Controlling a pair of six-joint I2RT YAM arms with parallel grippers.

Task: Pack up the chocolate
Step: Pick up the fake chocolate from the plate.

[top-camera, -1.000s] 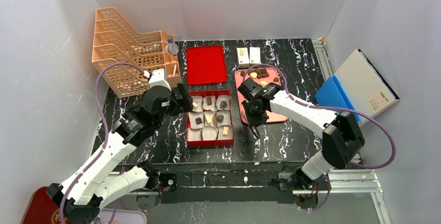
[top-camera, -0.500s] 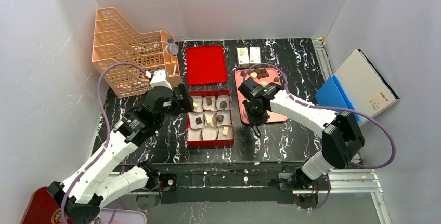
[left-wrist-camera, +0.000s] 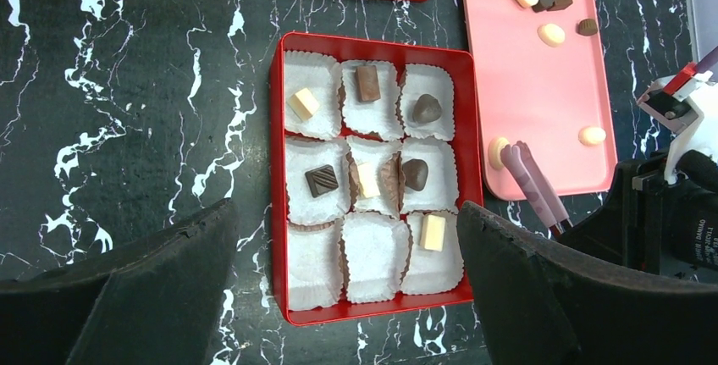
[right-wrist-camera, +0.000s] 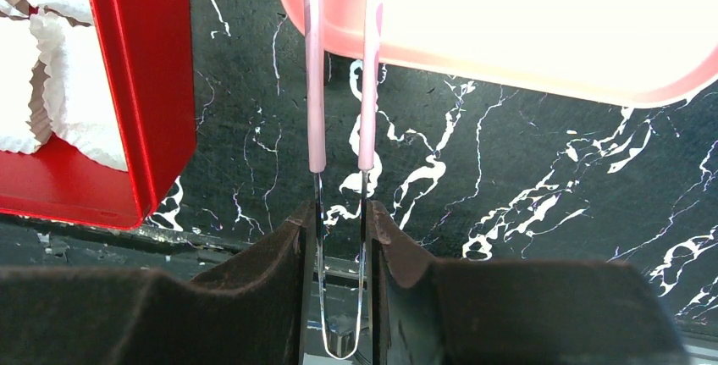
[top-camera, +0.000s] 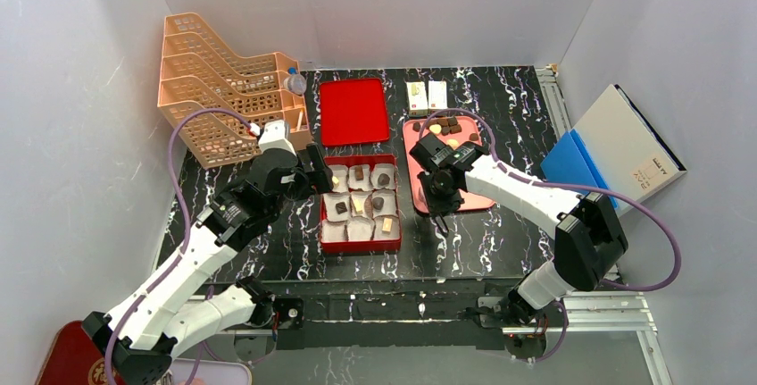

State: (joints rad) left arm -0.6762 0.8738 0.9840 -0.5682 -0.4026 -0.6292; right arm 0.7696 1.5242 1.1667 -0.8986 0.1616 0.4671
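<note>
Seven dark or pale chocolate pieces [left-wrist-camera: 322, 180] sit in the red box [left-wrist-camera: 277, 212], others on the pink tray [left-wrist-camera: 542, 94].

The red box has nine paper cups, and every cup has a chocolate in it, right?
Not quite. The red box has nine paper cups, but only seven hold a chocolate; two are empty. The left wrist view shows it.

**Q:** What finish did the left arm [top-camera: 192, 260] and the right arm [top-camera: 522, 190] carry?

**A:** Both had white link shells, with black joint housings [top-camera: 585, 233] between them.

**Q:** And the cabling?

**A:** Each arm had one purple cable [top-camera: 171, 148], routed externally along the links.

**Q:** How were the left gripper [left-wrist-camera: 347, 211] and the right gripper [right-wrist-camera: 339, 212] built?

**A:** Each had two dark, matte fingers [left-wrist-camera: 144, 297]. These were broad at the root and tapered toward the tip.
</note>
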